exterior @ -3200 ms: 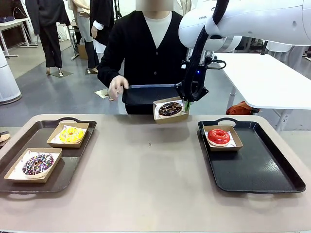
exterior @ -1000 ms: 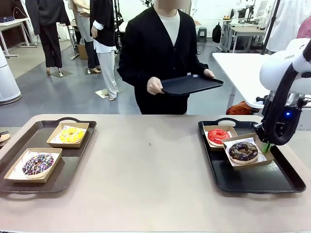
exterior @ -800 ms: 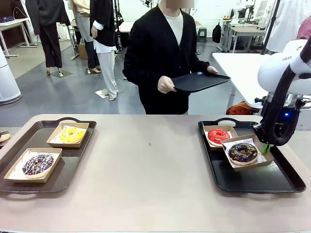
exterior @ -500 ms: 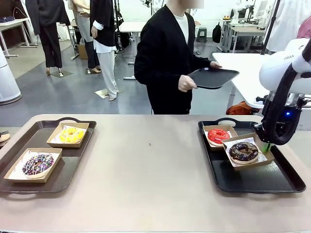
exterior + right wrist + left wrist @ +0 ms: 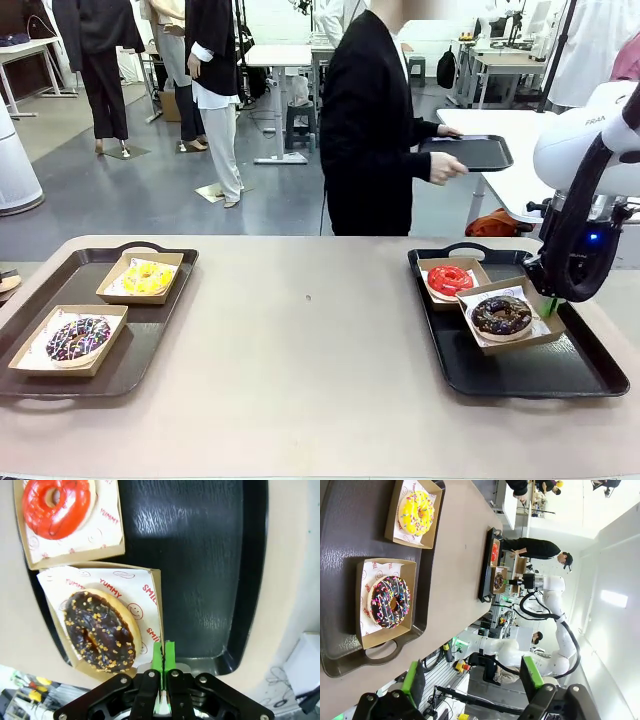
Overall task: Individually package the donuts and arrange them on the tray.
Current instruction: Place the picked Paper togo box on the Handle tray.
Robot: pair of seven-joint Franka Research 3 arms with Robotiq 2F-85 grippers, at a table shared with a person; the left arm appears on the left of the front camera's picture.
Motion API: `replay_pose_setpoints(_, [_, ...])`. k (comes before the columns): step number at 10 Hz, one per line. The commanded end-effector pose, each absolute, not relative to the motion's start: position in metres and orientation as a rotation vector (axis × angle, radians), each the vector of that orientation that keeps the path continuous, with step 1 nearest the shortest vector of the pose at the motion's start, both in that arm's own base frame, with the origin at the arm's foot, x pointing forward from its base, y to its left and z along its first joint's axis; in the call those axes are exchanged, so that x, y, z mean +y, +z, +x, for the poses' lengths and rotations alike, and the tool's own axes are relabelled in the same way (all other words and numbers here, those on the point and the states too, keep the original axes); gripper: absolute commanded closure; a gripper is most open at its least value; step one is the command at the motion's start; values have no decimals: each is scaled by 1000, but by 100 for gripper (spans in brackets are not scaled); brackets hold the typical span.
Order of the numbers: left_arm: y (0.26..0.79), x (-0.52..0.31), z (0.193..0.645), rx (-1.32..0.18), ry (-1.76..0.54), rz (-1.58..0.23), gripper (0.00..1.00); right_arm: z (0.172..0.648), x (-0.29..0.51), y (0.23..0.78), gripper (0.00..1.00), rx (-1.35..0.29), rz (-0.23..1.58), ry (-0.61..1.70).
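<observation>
On the black right tray (image 5: 520, 365) a red-iced donut (image 5: 449, 280) lies in its cardboard box. Beside it is a chocolate-iced donut (image 5: 501, 314) in a paper-lined box (image 5: 528, 336). My right gripper (image 5: 548, 303) is shut on that box's right rim. From the right wrist, the gripper (image 5: 163, 655) pinches the rim next to the chocolate donut (image 5: 100, 630), with the red donut (image 5: 57, 505) beyond. The left tray (image 5: 135, 365) holds a yellow donut (image 5: 147, 277) and a dark sprinkled donut (image 5: 78, 338), each boxed. My left gripper (image 5: 472, 677) hangs open off to the side of them.
Across the table a person (image 5: 375, 130) stands turned to the right, carrying an empty black tray (image 5: 470, 152). A white table (image 5: 520, 150) stands behind at the right. Bare tabletop (image 5: 300, 340) lies between the two trays, and the near half of the right tray is bare.
My right arm carried the boxed chocolate donut from the far side to the right tray, where it is still moving slowly. The person turned and moved right with the black tray.
</observation>
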State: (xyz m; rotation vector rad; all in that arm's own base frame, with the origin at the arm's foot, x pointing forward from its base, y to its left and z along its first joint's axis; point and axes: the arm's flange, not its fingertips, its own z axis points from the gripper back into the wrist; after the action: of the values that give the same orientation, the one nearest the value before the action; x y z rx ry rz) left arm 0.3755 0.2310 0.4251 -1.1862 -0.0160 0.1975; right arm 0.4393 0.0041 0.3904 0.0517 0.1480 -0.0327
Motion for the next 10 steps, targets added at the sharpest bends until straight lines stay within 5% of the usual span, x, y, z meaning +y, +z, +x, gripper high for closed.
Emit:
replay_pose_setpoints(1, [427, 232, 374, -17, 208, -1177, 0, 413, -3, 384, 99, 123, 61, -9])
replay_pose_setpoints(8, [427, 232, 374, -17, 208, -1177, 0, 423, 6, 351, 99, 122, 64, 32])
replay_pose_setpoints(9, [427, 232, 374, -17, 208, -1177, 0, 425, 7, 348, 87, 134, 66, 33])
replay_pose_setpoints(10, [427, 232, 374, -17, 208, -1177, 0, 428, 7, 346, 54, 142, 63, 33])
